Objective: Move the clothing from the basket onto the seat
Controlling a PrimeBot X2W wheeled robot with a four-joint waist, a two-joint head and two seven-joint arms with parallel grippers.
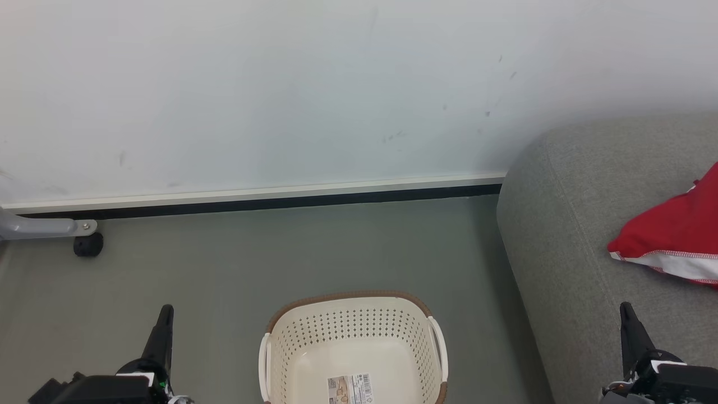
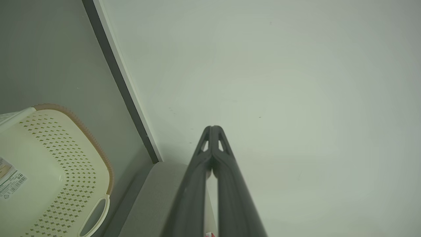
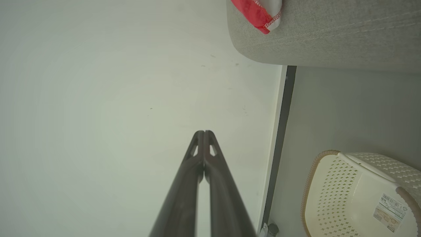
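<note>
The cream perforated basket [image 1: 353,336] with a brown rim sits on the floor at the bottom centre, holding nothing but a paper label [image 1: 350,389]. Red clothing [image 1: 676,233] with a white trim band lies on the grey seat [image 1: 561,247] at the right. My left gripper [image 1: 164,314] is shut at the lower left, left of the basket and apart from it. My right gripper [image 1: 628,314] is shut at the lower right, over the seat's front, below the clothing. The wrist views show both finger pairs [image 2: 213,130] [image 3: 204,133] pressed together with nothing between them, the basket [image 2: 49,171] [image 3: 355,194] off to the side.
A pale wall [image 1: 280,90] with a white and black baseboard [image 1: 252,199] runs behind the grey floor [image 1: 280,252]. A grey metal leg with a black caster [image 1: 88,244] stands at the far left by the wall.
</note>
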